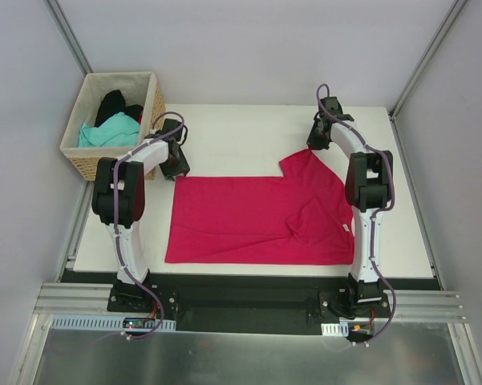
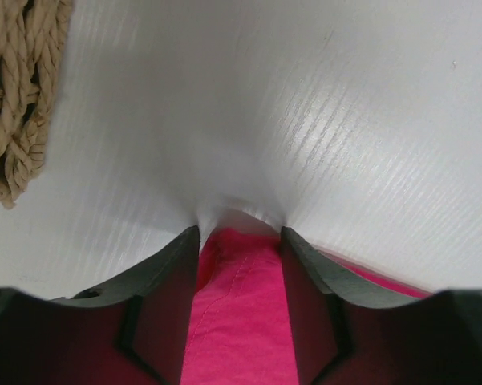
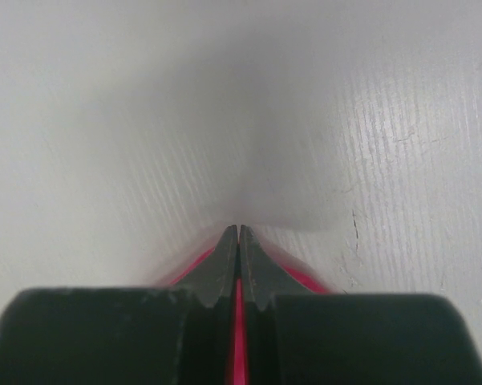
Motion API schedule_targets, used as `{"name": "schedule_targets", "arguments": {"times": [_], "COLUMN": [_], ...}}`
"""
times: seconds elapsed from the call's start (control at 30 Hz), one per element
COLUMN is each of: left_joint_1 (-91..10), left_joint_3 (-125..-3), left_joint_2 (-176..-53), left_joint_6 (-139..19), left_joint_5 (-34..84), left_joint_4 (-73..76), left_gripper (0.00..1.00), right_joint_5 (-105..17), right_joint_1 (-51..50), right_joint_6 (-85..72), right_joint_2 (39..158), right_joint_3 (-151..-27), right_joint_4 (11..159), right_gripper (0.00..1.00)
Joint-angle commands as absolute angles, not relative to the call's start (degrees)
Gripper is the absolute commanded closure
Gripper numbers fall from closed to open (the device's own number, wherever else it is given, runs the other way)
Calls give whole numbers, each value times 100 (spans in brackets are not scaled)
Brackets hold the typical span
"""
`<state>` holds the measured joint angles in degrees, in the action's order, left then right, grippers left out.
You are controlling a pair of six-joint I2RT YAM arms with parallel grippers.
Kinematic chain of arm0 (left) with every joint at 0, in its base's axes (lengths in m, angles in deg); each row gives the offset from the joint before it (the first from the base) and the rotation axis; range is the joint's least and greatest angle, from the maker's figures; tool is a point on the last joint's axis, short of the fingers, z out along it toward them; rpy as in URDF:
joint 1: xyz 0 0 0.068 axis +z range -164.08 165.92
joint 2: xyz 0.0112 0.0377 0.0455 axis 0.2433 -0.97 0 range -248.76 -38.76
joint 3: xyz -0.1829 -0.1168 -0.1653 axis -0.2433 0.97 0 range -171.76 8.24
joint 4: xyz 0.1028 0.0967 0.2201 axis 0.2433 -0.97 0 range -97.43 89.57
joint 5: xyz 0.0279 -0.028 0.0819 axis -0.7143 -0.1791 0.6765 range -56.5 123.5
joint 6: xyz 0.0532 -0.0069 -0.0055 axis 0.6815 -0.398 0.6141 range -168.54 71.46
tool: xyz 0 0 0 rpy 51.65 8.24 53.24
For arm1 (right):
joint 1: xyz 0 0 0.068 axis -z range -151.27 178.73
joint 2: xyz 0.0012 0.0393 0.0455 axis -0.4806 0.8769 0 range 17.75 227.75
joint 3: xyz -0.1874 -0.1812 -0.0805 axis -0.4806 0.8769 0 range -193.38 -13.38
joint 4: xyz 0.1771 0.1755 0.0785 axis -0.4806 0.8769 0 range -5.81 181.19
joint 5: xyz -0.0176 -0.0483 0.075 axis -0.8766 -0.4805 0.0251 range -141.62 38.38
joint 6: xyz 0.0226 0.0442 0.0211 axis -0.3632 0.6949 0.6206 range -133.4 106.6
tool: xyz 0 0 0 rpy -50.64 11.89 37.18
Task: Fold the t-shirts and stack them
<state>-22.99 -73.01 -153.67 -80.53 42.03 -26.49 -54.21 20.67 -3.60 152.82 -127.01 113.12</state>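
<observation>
1. Top view: the left gripper (image 1: 175,167) hides its own fingertips and the far-left corner of the crimson shirt (image 1: 249,220).
2. The right arm (image 1: 367,216) covers the shirt's right edge.
3. The wall of the basket (image 1: 80,164) hides parts of the teal shirt (image 1: 108,132) and black shirt (image 1: 112,104).
4. Right wrist view: the cloth at the tips of the right gripper (image 3: 238,231) is blurred.

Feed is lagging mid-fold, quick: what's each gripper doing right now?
Left gripper: open, with the edge of the pink t-shirt between its fingers.
Right gripper: shut on the pink t-shirt.
</observation>
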Motion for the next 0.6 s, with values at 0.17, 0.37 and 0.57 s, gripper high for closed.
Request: {"name": "schedule_targets", "arguments": {"times": [0.17,0.37,0.57], "left_joint_1": [-2261,-2269,-2261], "left_joint_3": [-7420,-7534,-7333], "left_joint_2": [-15434,-15399,-14978], "left_joint_6": [-8045,-7711,-7473], "left_joint_5": [4492,4387,4159], "left_joint_4": [-2513,-2425,-2039], "left_gripper": [84,100,100], "right_joint_5": [-5435,-5338,-5215], "right_joint_1": [2108,2187,2398], "right_joint_6": [-435,-505,-531], "right_joint_2": [14783,14459,13809], "right_joint_3": [-12712,-12720,-12484], "right_joint_4": [11267,11258,11258], "right_gripper": [99,99,99]}}
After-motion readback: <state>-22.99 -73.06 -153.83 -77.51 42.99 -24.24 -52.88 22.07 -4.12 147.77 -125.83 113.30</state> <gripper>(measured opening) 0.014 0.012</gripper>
